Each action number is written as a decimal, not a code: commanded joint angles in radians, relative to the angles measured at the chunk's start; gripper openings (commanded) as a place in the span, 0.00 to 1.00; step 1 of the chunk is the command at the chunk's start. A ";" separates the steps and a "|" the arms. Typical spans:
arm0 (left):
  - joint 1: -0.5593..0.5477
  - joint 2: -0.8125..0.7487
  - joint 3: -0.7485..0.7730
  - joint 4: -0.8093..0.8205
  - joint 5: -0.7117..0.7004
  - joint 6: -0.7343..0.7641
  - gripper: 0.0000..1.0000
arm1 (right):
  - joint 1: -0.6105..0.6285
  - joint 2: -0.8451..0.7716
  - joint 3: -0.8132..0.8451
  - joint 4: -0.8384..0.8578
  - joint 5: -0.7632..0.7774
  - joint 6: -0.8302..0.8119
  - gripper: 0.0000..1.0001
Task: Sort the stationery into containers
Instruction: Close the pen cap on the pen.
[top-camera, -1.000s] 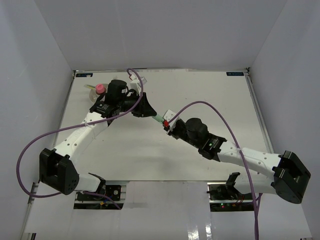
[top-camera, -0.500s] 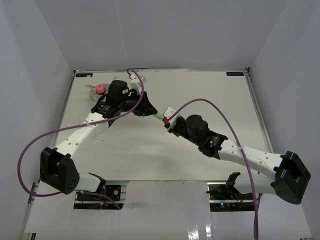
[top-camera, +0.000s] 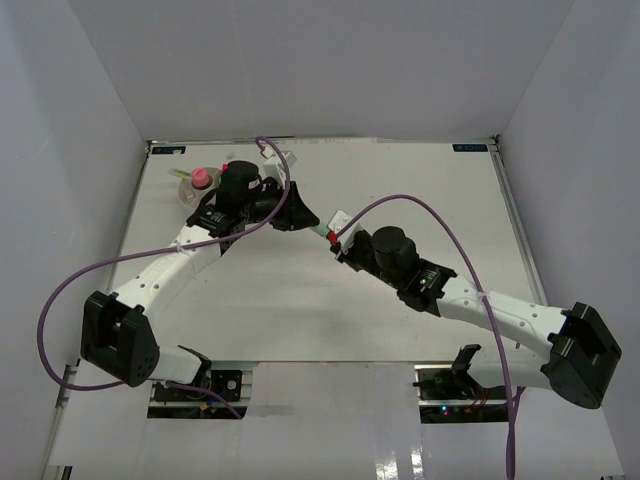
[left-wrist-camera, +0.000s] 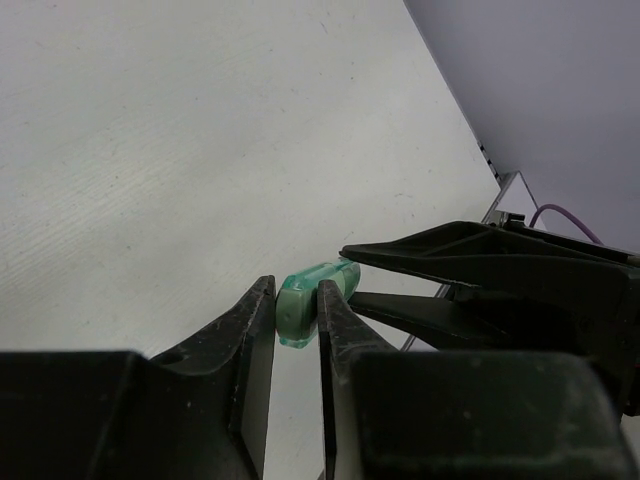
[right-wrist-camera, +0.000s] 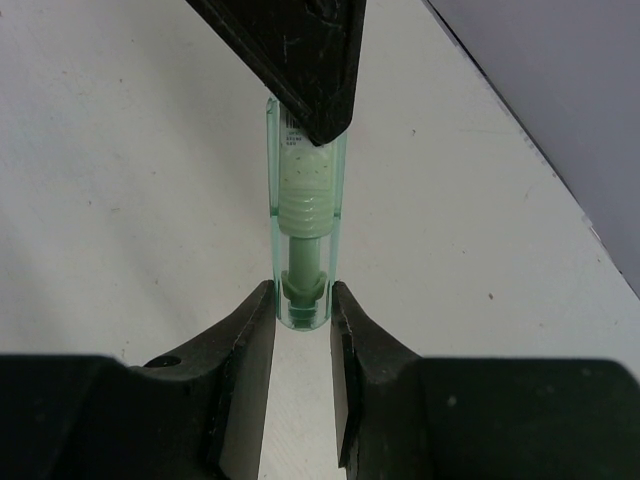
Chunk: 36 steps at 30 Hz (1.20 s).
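A pale green marker (top-camera: 318, 233) with a clear cap is held above the table between both grippers. My left gripper (top-camera: 306, 222) is shut on one end of it; the left wrist view shows its jaws pinching the marker's end (left-wrist-camera: 305, 300). My right gripper (top-camera: 333, 243) is shut on the other end; the right wrist view shows its jaws pressed against the clear cap (right-wrist-camera: 304, 290). The round white organiser cup (top-camera: 183, 190) stands at the far left behind the left arm, with a pink-topped item (top-camera: 200, 177) in it. A green item also shows at the cup.
The right gripper's black fingers (left-wrist-camera: 470, 262) fill the right of the left wrist view. A left finger (right-wrist-camera: 300, 60) hangs over the marker in the right wrist view. White walls enclose the table (top-camera: 430, 200). Purple cables loop over both arms.
Both grippers, with the green marker between them, have shifted slightly away from the arm bases. The grips look the same.
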 joint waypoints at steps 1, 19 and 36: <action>-0.098 0.026 -0.049 -0.078 0.185 -0.061 0.16 | 0.017 -0.026 0.117 0.420 -0.076 0.008 0.19; -0.089 0.012 0.001 -0.123 0.076 -0.061 0.57 | 0.006 -0.104 0.018 0.420 -0.055 0.008 0.19; -0.048 -0.073 0.026 -0.046 0.004 -0.125 0.55 | -0.003 -0.115 -0.056 0.419 -0.050 0.033 0.19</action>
